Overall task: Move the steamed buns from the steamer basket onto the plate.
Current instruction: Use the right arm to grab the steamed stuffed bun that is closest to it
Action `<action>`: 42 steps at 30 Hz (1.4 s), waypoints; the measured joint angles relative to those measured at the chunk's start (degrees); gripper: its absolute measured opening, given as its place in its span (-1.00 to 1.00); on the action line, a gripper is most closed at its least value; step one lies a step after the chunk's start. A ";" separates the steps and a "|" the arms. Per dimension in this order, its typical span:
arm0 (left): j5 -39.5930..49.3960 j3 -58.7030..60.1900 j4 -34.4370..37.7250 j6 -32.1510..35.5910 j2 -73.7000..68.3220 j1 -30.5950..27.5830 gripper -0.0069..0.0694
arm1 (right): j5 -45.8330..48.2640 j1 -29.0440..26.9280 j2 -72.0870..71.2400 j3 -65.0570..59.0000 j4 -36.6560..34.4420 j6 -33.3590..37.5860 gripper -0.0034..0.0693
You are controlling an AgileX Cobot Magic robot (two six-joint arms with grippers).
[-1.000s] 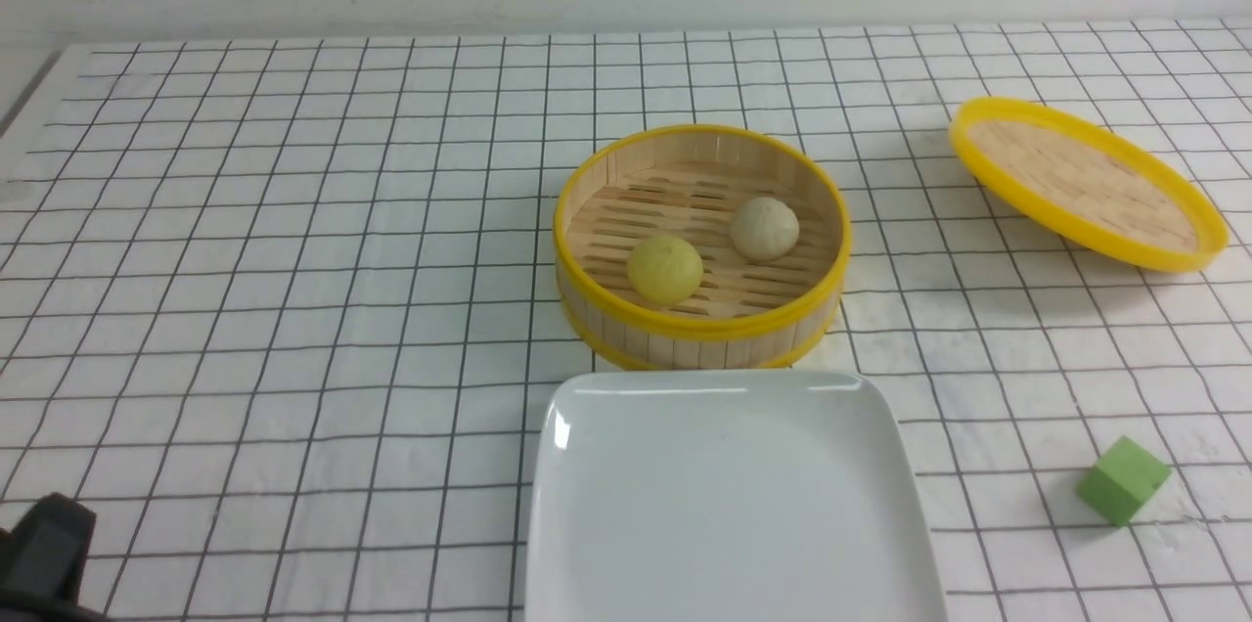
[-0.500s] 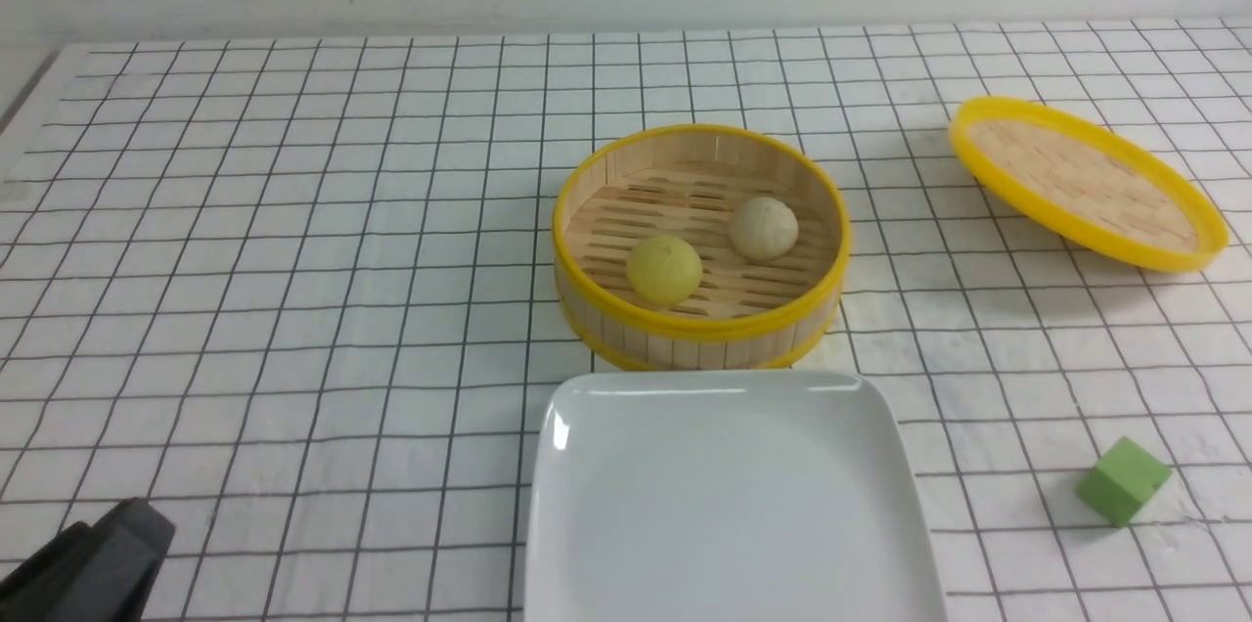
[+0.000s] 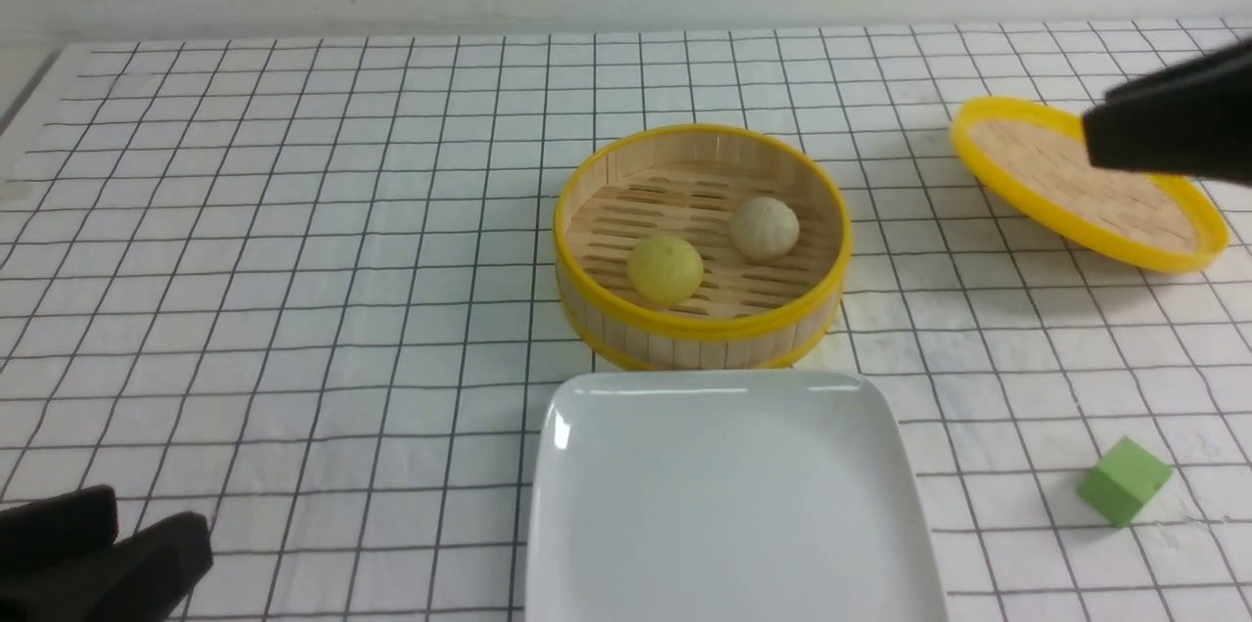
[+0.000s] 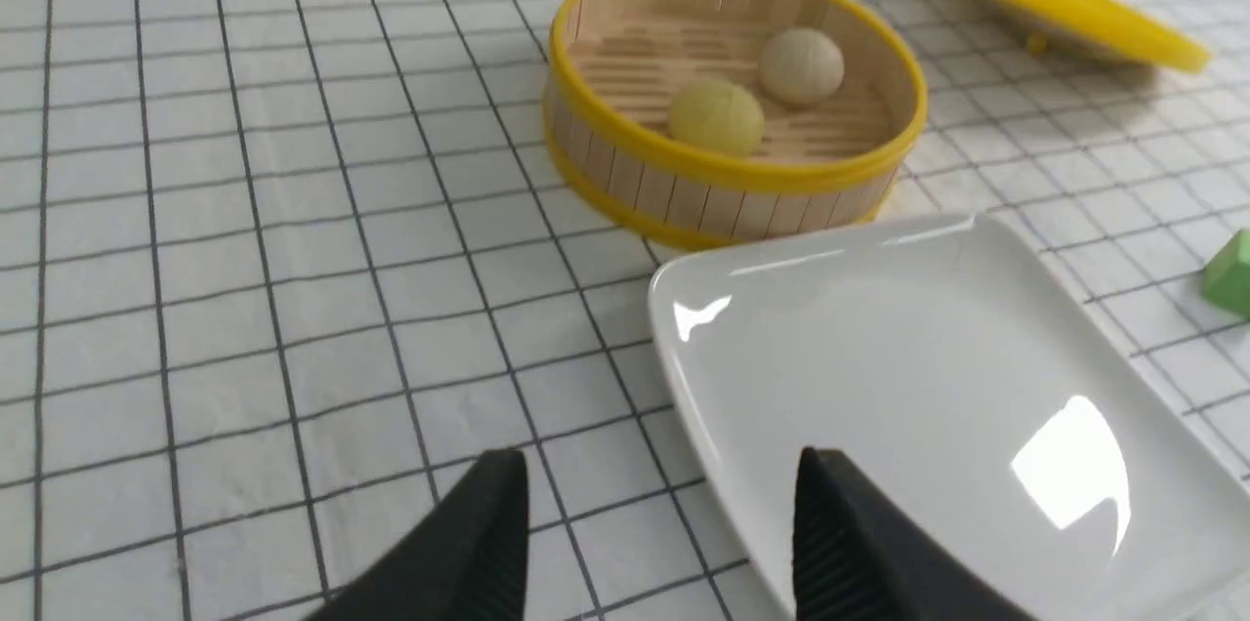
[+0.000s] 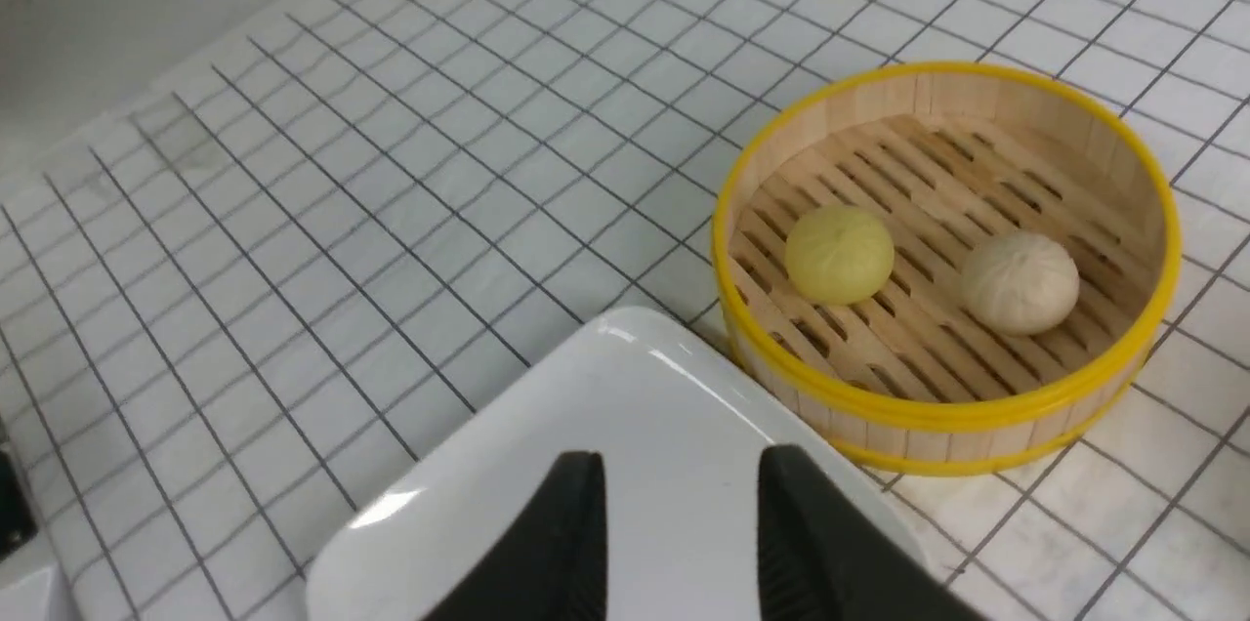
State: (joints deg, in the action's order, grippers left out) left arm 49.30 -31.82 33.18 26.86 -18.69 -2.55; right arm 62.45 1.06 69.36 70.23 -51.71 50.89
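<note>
The steamer basket (image 3: 700,331) stands mid-table and holds both steamed buns, a pale yellow one (image 3: 665,268) and a beige-white one (image 3: 764,228). The white plate (image 3: 729,505) lies bare just in front of the basket. At the near left corner my left gripper (image 3: 161,522) is low and open, with nothing in it. Its wrist view shows its fingertips (image 4: 508,470) straddling the plate's edge (image 4: 684,387), well short of the basket (image 4: 728,174). My right gripper (image 3: 1091,138) reaches in from the right, open and empty. Its wrist view shows it (image 5: 682,458) above the plate (image 5: 635,387).
The shallow yellow-rimmed lid (image 3: 1056,182) lies tilted at the back right, partly behind my right gripper. A green cube (image 3: 1123,480) sits at the near right. A checked cloth covers the table, and a pale wall runs along the far edge.
The left gripper has come further into the front view at the bottom left. The right gripper has come in from the right, in front of the lid. Buns, basket and plate have not moved.
</note>
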 joint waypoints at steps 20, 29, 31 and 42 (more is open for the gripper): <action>-2.51 -2.58 3.68 5.62 -6.56 0.00 0.20 | 8.69 17.20 64.54 70.77 28.75 -18.86 0.04; -4.96 -2.58 3.74 6.23 -6.56 0.00 0.20 | 9.40 17.10 65.00 74.11 34.69 -22.36 0.21; -5.62 -2.58 3.76 7.07 -6.56 0.00 0.20 | 9.40 17.10 65.00 74.11 34.51 -22.78 0.21; -6.13 -2.58 3.80 7.78 -6.56 0.00 0.20 | 9.37 17.10 65.00 70.90 34.55 -27.97 0.21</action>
State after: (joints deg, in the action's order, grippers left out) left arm 43.17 -34.41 36.98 34.64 -25.26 -2.55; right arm 71.81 18.16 134.37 141.13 -17.16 22.92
